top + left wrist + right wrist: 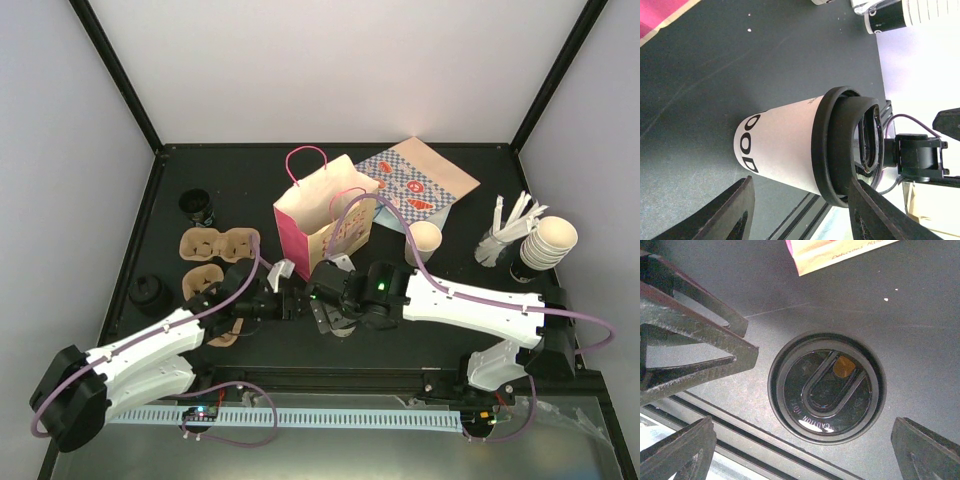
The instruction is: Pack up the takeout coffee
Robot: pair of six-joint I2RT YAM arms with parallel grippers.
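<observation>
The takeout coffee [780, 145] is standing upright on the dark table [700, 75], black lid [827, 387] sitting snug on top. It's sitting near the pink bag [312, 225], on the arms' side of it, outside the bag. The left gripper [800, 182] is lying side-on to the cup, fingers [735, 210] apart, with the cup showing just beyond the tips. One finger is overlapping the lid's rim, though contact is impossible to call. The right gripper [802, 422] is hovering straight above the lid, jaws gaping wide, gripping nothing. Overhead, both wrists are crowding one spot, hiding the cup
</observation>
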